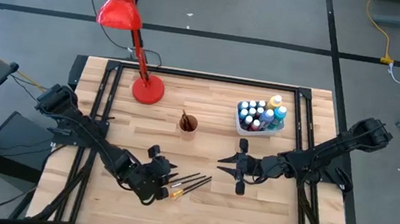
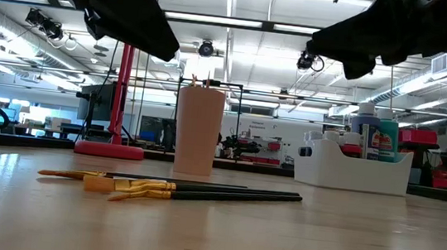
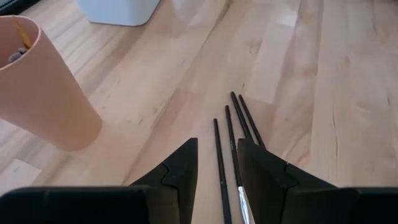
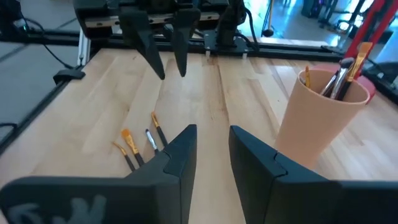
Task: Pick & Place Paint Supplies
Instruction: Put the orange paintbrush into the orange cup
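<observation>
Several thin dark-handled paintbrushes [image 1: 191, 183] with orange-yellow ends lie flat on the wooden table; they also show in the low view [image 2: 175, 189]. My left gripper [image 1: 165, 174] hangs open just above their orange ends and touches nothing. In the left wrist view its fingers [image 3: 217, 158] stand on either side of the dark handles [image 3: 233, 134]. My right gripper [image 1: 229, 170] is open and empty, above the table to the right of the brushes [image 4: 140, 142]. Small paint bottles [image 1: 260, 114] stand in the white tub [image 1: 253, 131].
A small orange cup [image 1: 187, 124] with brushes in it stands behind the loose brushes. A red desk lamp [image 1: 147, 90] stands at the far left. A dark frame [image 1: 205, 76] runs around the table. There is bare wood along the near edge.
</observation>
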### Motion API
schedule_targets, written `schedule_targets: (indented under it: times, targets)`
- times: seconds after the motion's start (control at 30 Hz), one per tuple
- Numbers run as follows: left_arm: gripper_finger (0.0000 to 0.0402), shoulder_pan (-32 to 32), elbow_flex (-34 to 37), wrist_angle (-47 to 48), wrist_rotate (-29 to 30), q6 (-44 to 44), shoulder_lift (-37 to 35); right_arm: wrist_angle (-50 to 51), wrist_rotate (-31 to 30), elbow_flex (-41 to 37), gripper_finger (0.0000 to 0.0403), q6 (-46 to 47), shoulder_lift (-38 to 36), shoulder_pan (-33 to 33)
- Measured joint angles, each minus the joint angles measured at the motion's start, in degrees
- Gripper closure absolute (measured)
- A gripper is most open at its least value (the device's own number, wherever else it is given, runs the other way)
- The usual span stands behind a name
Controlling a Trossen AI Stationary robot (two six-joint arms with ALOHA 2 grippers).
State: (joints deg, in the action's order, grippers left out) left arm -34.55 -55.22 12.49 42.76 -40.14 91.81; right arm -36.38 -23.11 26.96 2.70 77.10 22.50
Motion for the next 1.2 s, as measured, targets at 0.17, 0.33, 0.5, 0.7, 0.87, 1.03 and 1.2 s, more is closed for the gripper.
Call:
schedule_targets:
  times: [0.17,0.33,0.5,0.7,0.87,1.03,1.2]
  targets:
    - [0.0279,-0.1,0.0,0.0,-0.2,-0.1,0.0,-0.7,-0.9,0.0,0.0305,-2.9,0.0,0.0]
    - [0.0279,-0.1,0.0,0.0,-0.2,-0.1,0.0,-6.0,-3.9,0.0,0.0305,-6.3,0.0,0.0]
    - [0.0279,-0.1,0.0,0.0,-0.2,-0.1,0.0,-13.3,-2.0,0.0,0.0305,-6.3,0.0,-1.0]
    - [0.0279,-0.1,0.0,-0.2,-0.2,-0.2,0.0,-13.6,5.5,0.0,0.0289,-3.1,0.0,-2.2]
    - [0.0279,-0.1,0.0,-0.6,-0.2,-0.2,0.0,-13.3,9.4,0.0,0.0242,1.9,0.0,-1.2]
    - [0.0279,-0.1,0.0,-1.9,-1.1,-0.2,0.0,-13.2,12.2,0.0,0.0214,5.9,0.0,1.0]
    - [0.0279,-0.1,0.0,-3.7,-7.0,-0.2,0.0,-12.0,12.1,0.0,0.0214,9.5,0.9,3.6]
